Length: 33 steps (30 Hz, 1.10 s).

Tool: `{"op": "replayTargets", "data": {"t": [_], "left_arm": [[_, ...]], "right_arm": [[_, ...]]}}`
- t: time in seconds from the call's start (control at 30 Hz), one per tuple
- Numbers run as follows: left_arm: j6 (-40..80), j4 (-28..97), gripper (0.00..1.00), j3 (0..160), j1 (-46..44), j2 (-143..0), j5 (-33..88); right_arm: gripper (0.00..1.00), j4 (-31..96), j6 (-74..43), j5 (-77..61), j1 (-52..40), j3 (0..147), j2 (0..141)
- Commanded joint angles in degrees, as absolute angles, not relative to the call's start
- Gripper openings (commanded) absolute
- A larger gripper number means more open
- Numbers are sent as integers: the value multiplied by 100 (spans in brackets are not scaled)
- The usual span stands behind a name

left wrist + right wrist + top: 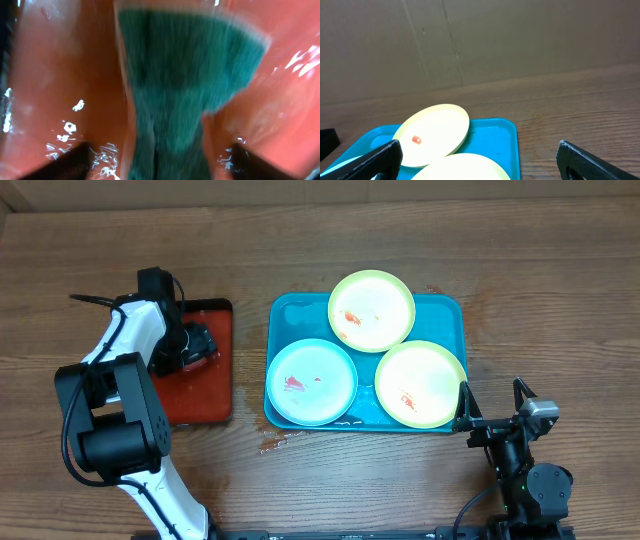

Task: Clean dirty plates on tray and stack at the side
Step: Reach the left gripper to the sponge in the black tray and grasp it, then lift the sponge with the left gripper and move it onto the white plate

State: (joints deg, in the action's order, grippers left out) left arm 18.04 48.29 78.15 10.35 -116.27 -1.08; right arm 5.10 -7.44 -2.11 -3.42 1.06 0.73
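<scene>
Three dirty plates lie on the turquoise tray (450,310). A yellow-green plate (371,311) with red specks is at the back, a second yellow-green plate (420,383) at the front right, and a light blue plate (311,381) with a red smear at the front left. My left gripper (197,345) is low over the red tray (205,395). In the left wrist view its fingers (160,162) are open on either side of a green scouring sponge (185,70), with gaps on both sides. My right gripper (490,405) is open and empty just right of the tray. Its wrist view shows both yellow-green plates (432,132).
The red tray's surface (50,75) is wet and shiny. A small wet smear (275,442) lies on the wooden table in front of the turquoise tray's left corner. A cardboard wall (480,40) stands behind the table.
</scene>
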Motion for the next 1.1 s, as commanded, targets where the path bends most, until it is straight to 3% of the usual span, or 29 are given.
{"op": "replayTargets", "data": {"t": [0.0,0.07,0.13,0.2,0.23,0.27,0.3,0.57,0.63,0.7,0.83,0.87,1.07], "left_arm": [[1691,4888,36,7841,1052,-11839,82],[1669,4803,17,7841,1052,-11839,82],[1671,4713,6,7841,1052,-11839,60],[1671,4584,9,7841,1052,-11839,-49],[1669,4532,30,7841,1052,-11839,-82],[1671,4453,69,7841,1052,-11839,-137],[1669,4368,100,7841,1052,-11839,-198],[1669,3747,100,7841,1052,-11839,-357],[1669,3704,84,7841,1048,-11839,-357],[1671,3706,54,7841,1048,-11839,-357],[1671,3813,9,7841,1048,-11839,-353],[1671,3852,4,7852,1048,-11839,-353],[1673,4447,4,8204,1050,-11839,-357]], "right_arm": [[100,475,-725,-152,-364,47,16],[100,473,-725,-152,-364,47,16],[100,473,-725,-152,-364,47,16],[100,475,-725,-152,-364,47,16],[100,475,-725,-152,-364,47,16],[100,473,-725,-152,-364,47,16],[100,473,-725,-152,-364,47,16],[100,473,-725,-152,-364,47,16],[100,475,-725,-152,-364,47,16],[100,475,-725,-152,-364,47,16],[100,473,-725,-152,-364,47,16],[100,475,-725,-152,-364,47,16],[100,473,-725,-152,-364,47,16]]}}
